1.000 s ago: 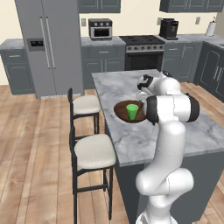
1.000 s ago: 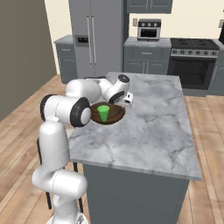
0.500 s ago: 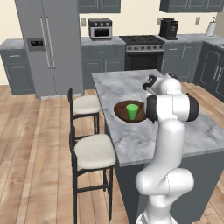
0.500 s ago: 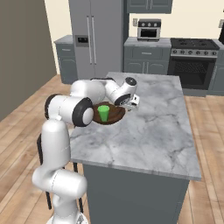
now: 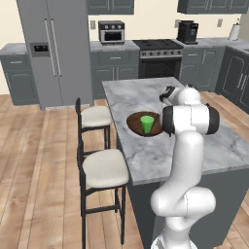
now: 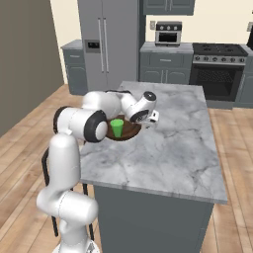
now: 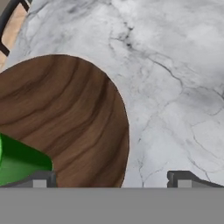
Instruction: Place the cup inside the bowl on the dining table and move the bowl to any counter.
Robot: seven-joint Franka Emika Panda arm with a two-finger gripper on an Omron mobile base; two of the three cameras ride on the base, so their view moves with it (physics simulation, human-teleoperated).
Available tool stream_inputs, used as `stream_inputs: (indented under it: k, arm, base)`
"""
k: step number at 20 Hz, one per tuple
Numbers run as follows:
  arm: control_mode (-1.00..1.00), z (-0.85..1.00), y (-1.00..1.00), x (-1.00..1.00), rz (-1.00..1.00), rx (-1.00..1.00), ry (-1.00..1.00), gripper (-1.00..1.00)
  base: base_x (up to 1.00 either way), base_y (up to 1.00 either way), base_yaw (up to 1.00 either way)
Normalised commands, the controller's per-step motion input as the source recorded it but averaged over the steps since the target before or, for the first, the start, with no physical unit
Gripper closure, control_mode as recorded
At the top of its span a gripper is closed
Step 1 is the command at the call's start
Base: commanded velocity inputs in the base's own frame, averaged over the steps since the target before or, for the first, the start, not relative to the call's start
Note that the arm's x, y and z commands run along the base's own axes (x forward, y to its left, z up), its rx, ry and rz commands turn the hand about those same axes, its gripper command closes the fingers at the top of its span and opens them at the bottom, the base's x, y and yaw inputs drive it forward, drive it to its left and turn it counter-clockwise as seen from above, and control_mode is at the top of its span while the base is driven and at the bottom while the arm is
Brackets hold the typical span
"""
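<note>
Jaws wide open: in the hand view the gripper straddles the bowl's right rim, having slid right off the cup over the last second. Cup stands inside the bowl on the dining table, so step one looks done; rim grab and carry to a counter remain.
</note>
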Motion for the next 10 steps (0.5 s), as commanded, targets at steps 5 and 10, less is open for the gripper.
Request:
stream_inputs:
  k: [5,10]
  arm:
    - [-1.00,-0.21,0.00,0.00,0.00,0.00,-0.05,-1.00]
    - [-1.00,-0.29,0.00,0.08,0.00,0.00,-0.05,-1.00]
  base:
    - [0.00,0.00,0.00]
    - [0.00,0.00,0.00]
